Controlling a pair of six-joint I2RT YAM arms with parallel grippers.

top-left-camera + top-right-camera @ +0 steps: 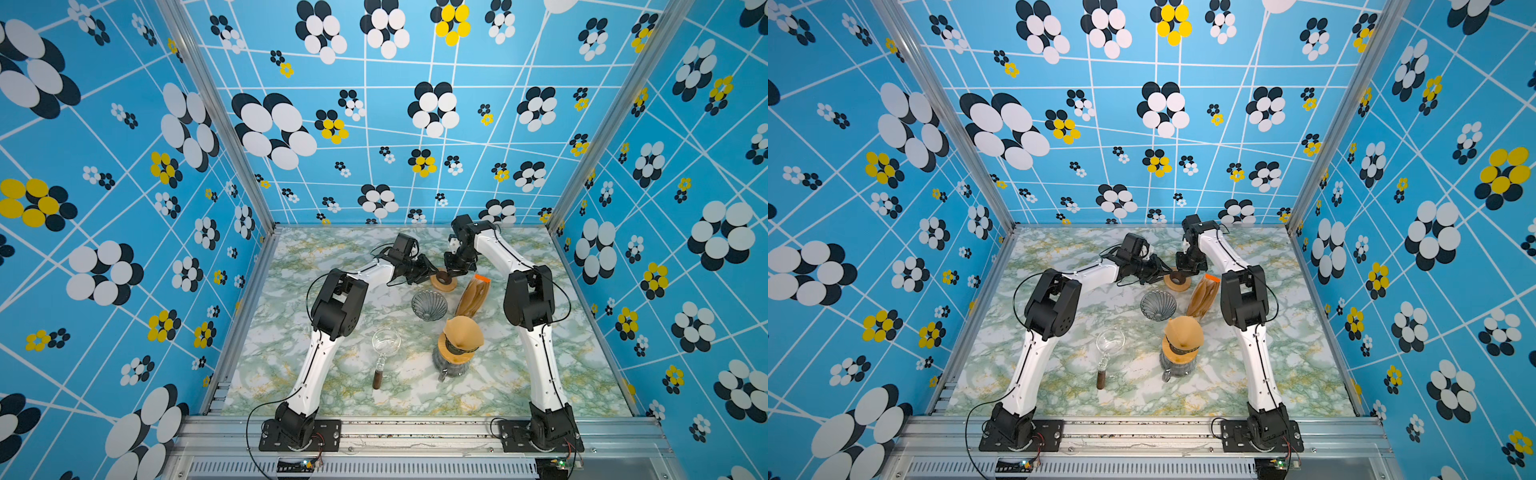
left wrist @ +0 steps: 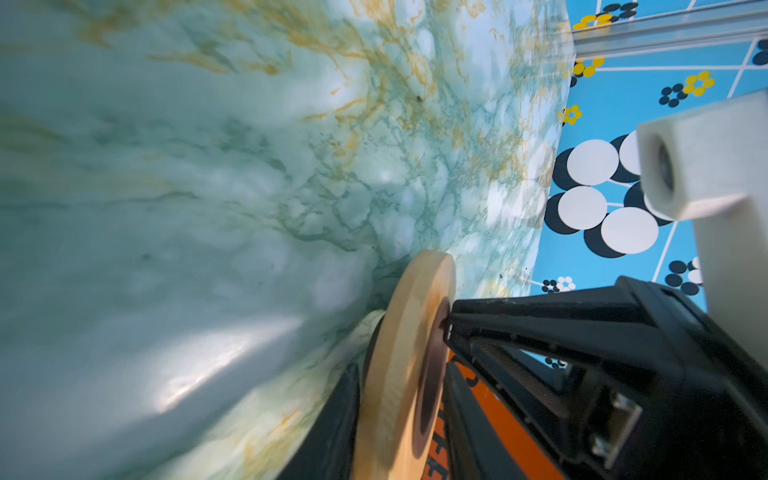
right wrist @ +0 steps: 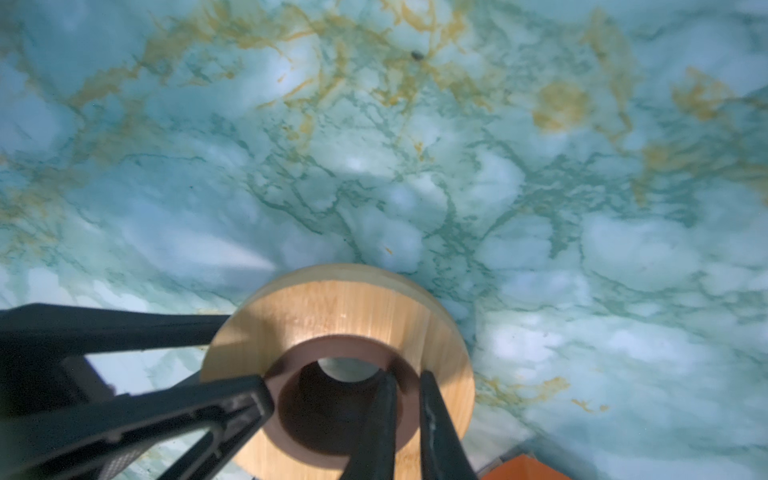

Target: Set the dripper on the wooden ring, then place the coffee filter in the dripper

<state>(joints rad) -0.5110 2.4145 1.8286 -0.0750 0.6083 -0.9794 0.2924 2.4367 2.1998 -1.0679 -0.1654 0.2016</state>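
Well away from either pincer, back toward the arm bases: coffee filter (image 1: pixel 463 332) seated atop the carafe (image 1: pixel 451 368); dripper (image 1: pixel 429 305) nearer, upright on the surface (image 1: pixel 415 395). Left pincer (image 1: pixel 436 275) still partly open and closing, right pincer (image 1: pixel 453 274) nipped nearly closed on the wooden ring (image 1: pixel 446 284).

Both top views look steeply down from high above the front rail, facing the back wall; they sit side by side, far off, and share almost the whole scene: the marbled table (image 1: pixel 345 399), both arms and their bases; the left wrist view, rolled sideways, skims low over the tabletop past its own fingers (image 2: pixel 336 424), very near the wooden ring (image 2: pixel 399 365), with the right wrist camera (image 2: pixel 706 166) in sight; the right wrist view looks down past its fingers (image 3: pixel 384 428), close above that ring; both wrist views share the ring and the marble behind it.
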